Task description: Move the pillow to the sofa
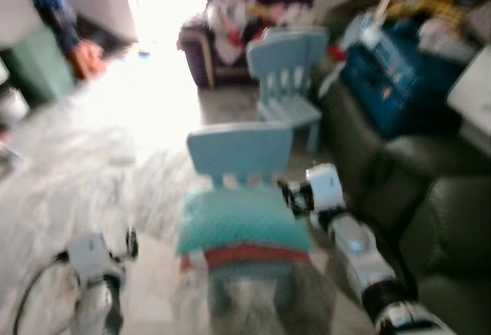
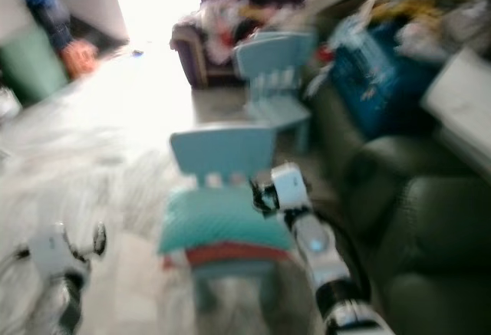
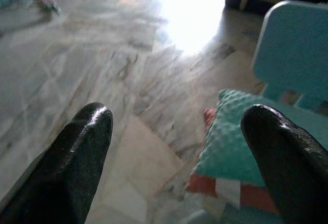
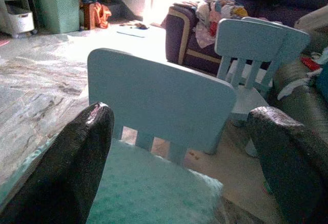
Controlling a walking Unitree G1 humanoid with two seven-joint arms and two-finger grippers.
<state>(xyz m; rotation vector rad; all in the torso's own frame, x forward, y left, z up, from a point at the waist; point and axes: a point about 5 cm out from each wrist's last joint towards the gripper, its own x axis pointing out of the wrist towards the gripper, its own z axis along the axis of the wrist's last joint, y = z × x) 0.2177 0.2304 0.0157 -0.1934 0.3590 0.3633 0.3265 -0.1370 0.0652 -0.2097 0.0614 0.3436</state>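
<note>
Just beside right pincer (image 1: 288,195): pillow (image 1: 242,224) on chair (image 1: 239,155).

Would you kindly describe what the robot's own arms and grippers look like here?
Both arms are silver-white segmented tubes with black joints. The right arm bears a small blue light, and a dark cable loops beside the left arm. Each gripper, left and right, has two long, glossy black, round-tipped fingers.
</note>
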